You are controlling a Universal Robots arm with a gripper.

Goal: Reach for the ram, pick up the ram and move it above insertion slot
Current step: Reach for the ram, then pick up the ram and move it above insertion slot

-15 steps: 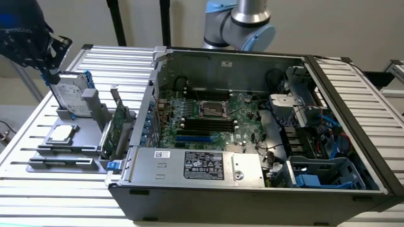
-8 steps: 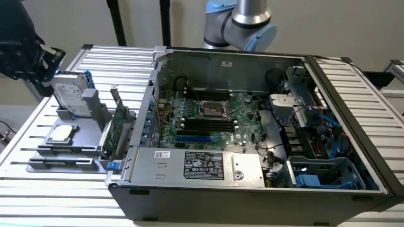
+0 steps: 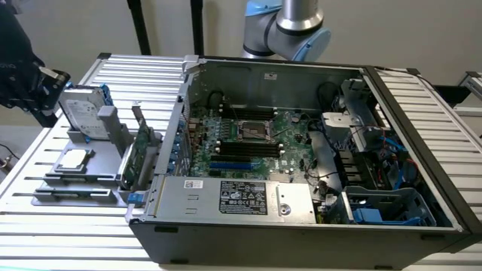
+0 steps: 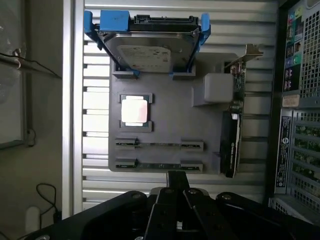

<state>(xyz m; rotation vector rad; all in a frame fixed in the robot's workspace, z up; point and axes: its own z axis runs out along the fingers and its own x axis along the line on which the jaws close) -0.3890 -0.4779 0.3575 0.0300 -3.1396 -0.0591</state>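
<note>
Tool (image 4: 176,176) shut, holding nothing, over tray (image 4: 165,110) on surface (image 4: 95,75) | ram (image 4: 160,145) apparently edge-on in one of tray's two long slots; which one, cannot tell

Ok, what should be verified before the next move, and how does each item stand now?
1. Gripper open for grasping: not ok, shut.
2. Gripper empty: ok.
3. Ram standing in the gray tray holder: ok, seen edge-on.
4. Gripper touching the ram: not ok, apart.
5. Motherboard memory slots free: ok, they look empty.
6. Computer case open: ok.
</note>
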